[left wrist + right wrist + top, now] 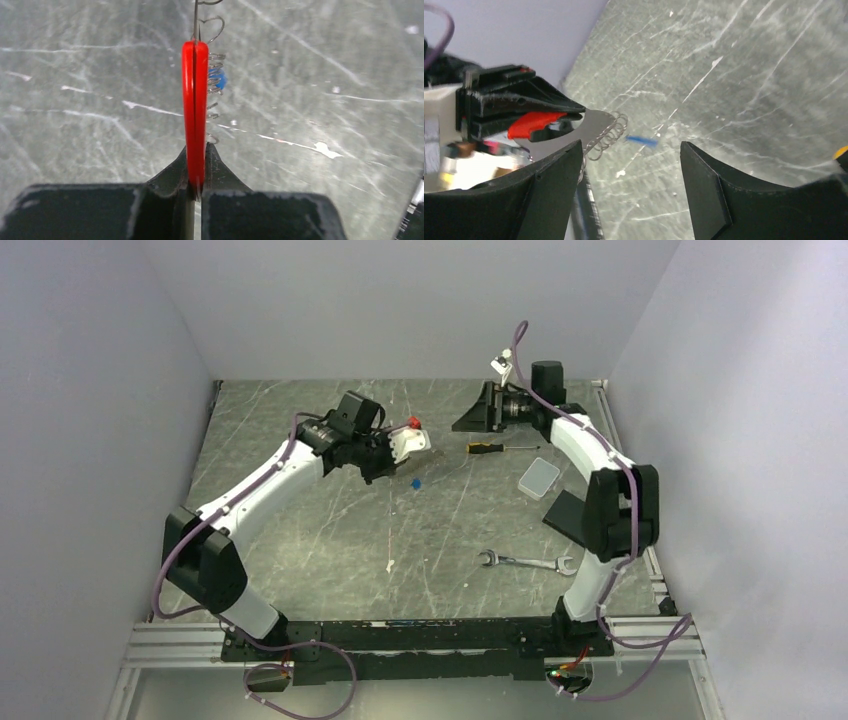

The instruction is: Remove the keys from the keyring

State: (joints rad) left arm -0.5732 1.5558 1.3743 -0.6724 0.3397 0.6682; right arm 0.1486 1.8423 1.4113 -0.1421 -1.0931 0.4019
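My left gripper (392,445) (196,150) is shut on the keyring's red tag (195,95), held edge-on above the table; the tag also shows in the top view (412,423). The keyring's thin wire loops (215,65) (608,136) stick out past the tag. A blue-headed key (416,482) (220,79) (642,140) shows just beyond the loops; I cannot tell whether it hangs on them or lies on the table. Other keys are not discernible. My right gripper (472,412) (631,150) is open and empty, to the right of the tag and facing it.
A yellow-and-black screwdriver (490,447) lies right of the left gripper. A clear plastic box (539,478) sits near the right arm. A silver wrench (525,562) lies at the front right. Walls close in the table on three sides.
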